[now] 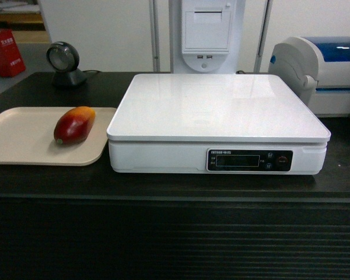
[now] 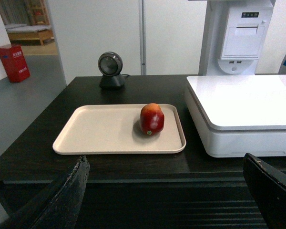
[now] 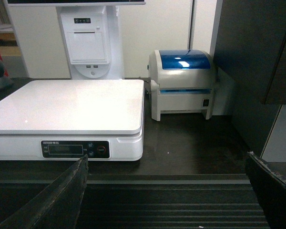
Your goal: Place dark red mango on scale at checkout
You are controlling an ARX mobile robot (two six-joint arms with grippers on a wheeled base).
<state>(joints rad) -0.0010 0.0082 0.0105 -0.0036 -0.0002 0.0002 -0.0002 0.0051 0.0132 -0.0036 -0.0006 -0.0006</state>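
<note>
Long black counter [image 1: 175,186] w/ ribbed slatted front, dark top. Behind it white wall panels and a white kiosk [image 1: 207,32] w/ receipt slot. Far left of head view: grey floor, a red box [image 1: 7,52], wood furniture in a room beyond.

On the counter, L to R: beige tray [image 1: 23,140], white scale [image 1: 219,119], white-and-blue printer [image 1: 324,73]. A round black scanner [image 1: 66,64] stands at the back, behind the tray. Tray's right edge sits just beside the scale's left side. Printer is near the scale's back right corner, apart from it.

Mango [image 1: 74,124] lies on its side on the tray, toward the tray's right half, near the scale but not touching it. Oval, glossy, dark red over most of the skin, going orange-yellow at the far end. In the left wrist view it shows end-on, w/ a small dot at the near tip.

Scale platter is wide, flat, bare white and shiny. Dark display panel w/ buttons on the front, right of centre.

Left gripper [image 2: 174,195]: jaws spread wide, holding nothing, low in front of the counter edge, facing tray and mango. Right gripper [image 3: 174,195]: also spread wide, nothing held, low before the counter, facing scale and printer. Neither shows in head view.
</note>
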